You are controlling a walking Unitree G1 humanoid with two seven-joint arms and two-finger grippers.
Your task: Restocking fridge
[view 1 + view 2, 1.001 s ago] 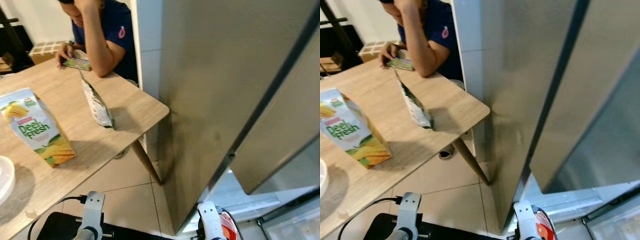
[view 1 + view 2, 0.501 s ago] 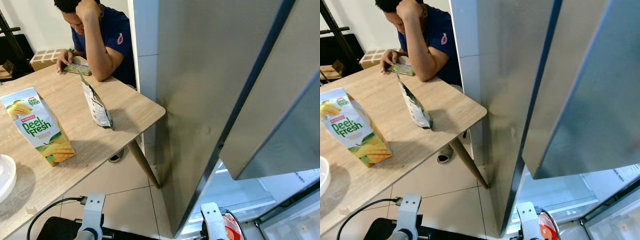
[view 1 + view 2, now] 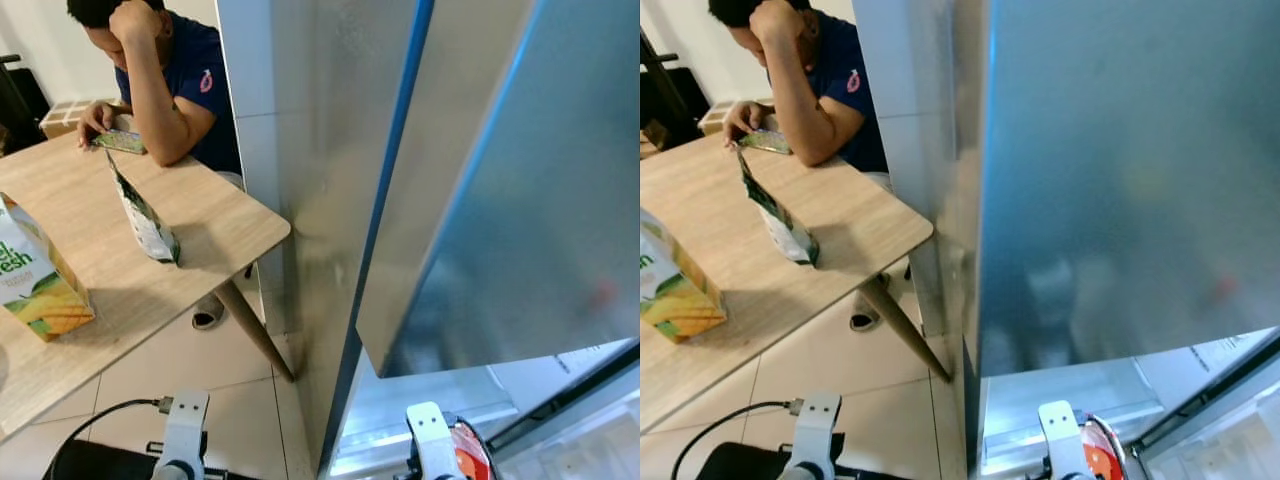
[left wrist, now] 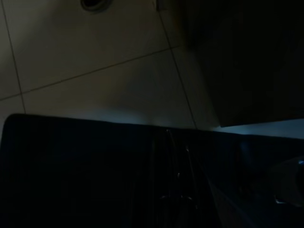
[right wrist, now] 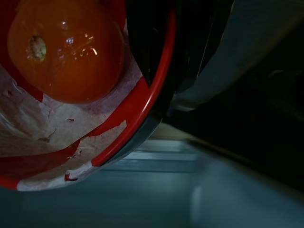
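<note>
pale floor tiles (image 3: 190, 360) run under a wooden desk (image 3: 210, 215) on the left, and a tall steel fridge (image 3: 320, 180) rises on the right with its door (image 3: 500, 190) swung open toward us, a lit strip of the white interior (image 3: 1060, 395) showing low down beneath the door's edge. on the desk stands a juice carton (image 3: 35, 285) with mango pictures near the left edge, and a slim green and white pouch (image 3: 140, 215) stands upright further in, well apart from the carton. at the far side of the desk sits a person (image 3: 170, 85) in a dark blue shirt, head propped on one hand, the other hand resting on a phone with a green picture on its screen that lies flat on the wood.

low at the near edge both silver arms poke into view. the right arm (image 3: 428, 450) is in front of the fridge opening, and just beside it shows the rim of a red bowl (image 3: 470, 462). from the right wrist camera, the red bowl (image 5: 142, 99) sits close against the dark fingers, lined with torn white paper, and a glossy orange-red tomato (image 5: 66, 52) lies inside it; the right hand seems to be clenched on the bowl's rim, with the fridge's pale lower shelf beyond. the left arm (image 3: 182, 440) hangs idle over the floor with a black cable (image 3: 100, 415) trailing from it; its wrist view is very dark, showing floor tiles and a black surface, and i cannot tell whether the left hand is released or clenched.
</note>
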